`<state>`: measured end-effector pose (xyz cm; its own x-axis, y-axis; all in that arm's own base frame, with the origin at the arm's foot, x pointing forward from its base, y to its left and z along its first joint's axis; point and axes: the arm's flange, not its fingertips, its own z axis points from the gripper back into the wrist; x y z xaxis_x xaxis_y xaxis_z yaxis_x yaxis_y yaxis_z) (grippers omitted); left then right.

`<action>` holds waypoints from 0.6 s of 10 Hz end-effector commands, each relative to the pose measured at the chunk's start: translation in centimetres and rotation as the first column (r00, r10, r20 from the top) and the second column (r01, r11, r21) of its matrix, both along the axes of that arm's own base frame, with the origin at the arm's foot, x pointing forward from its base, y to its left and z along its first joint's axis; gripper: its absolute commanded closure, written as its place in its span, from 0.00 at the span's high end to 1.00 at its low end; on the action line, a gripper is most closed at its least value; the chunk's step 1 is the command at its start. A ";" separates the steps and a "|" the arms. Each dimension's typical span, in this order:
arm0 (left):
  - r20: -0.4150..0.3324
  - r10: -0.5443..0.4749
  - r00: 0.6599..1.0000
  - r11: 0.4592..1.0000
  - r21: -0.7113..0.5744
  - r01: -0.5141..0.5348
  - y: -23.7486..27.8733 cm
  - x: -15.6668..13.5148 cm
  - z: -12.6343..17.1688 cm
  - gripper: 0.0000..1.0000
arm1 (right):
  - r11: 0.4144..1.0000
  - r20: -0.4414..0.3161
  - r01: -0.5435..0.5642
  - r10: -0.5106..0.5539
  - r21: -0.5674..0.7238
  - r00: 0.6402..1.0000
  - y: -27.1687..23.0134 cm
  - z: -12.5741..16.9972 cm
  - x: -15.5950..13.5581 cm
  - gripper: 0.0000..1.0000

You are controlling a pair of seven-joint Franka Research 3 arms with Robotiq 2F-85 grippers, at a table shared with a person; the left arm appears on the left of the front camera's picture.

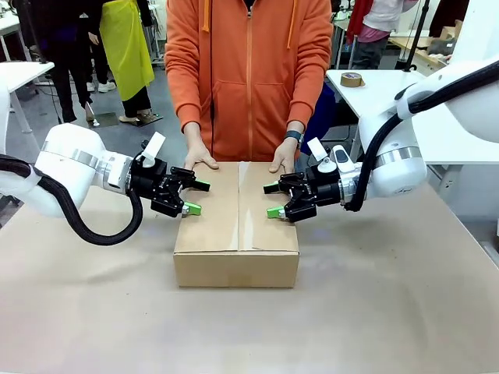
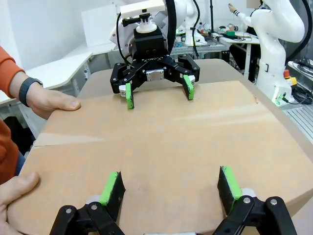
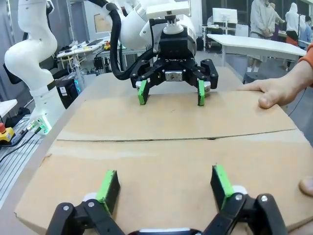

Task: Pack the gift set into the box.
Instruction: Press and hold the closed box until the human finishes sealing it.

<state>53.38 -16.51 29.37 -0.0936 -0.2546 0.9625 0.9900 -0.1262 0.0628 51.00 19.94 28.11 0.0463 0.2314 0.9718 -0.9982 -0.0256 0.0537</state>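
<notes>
The box (image 1: 236,226) stands mid-table with its top flaps folded flat and a seam down the middle. The gift set is hidden. My left gripper (image 1: 198,197) hovers open over the box top's left edge, fingers pointing right. My right gripper (image 1: 271,199) is open over the right flap, facing it. In the left wrist view my left gripper (image 2: 170,183) is open above the cardboard (image 2: 171,132), with the right gripper (image 2: 159,93) opposite. The right wrist view mirrors this: right gripper (image 3: 166,183), left gripper (image 3: 170,93), box top (image 3: 171,117). A person's hands (image 1: 199,160) (image 1: 282,162) press on the far edge.
The person in an orange hoodie (image 1: 248,78) stands close behind the box. A white table (image 1: 374,89) at the back right carries a tape roll (image 1: 352,79). The brown tabletop (image 1: 374,312) spreads around the box.
</notes>
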 end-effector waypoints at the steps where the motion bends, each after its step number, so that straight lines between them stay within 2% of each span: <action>1: 0.013 -0.002 1.000 1.000 0.002 0.002 0.0 -0.2 -0.1 1.00 | 1.000 -0.009 0.001 -0.001 -0.007 1.000 0.1 -0.2 -0.1 1.00; 6: 0.013 -0.002 1.000 1.000 0.002 0.002 0.0 -0.2 -0.1 1.00 | 1.000 -0.009 0.001 -0.001 -0.007 1.000 0.1 -0.2 -0.1 1.00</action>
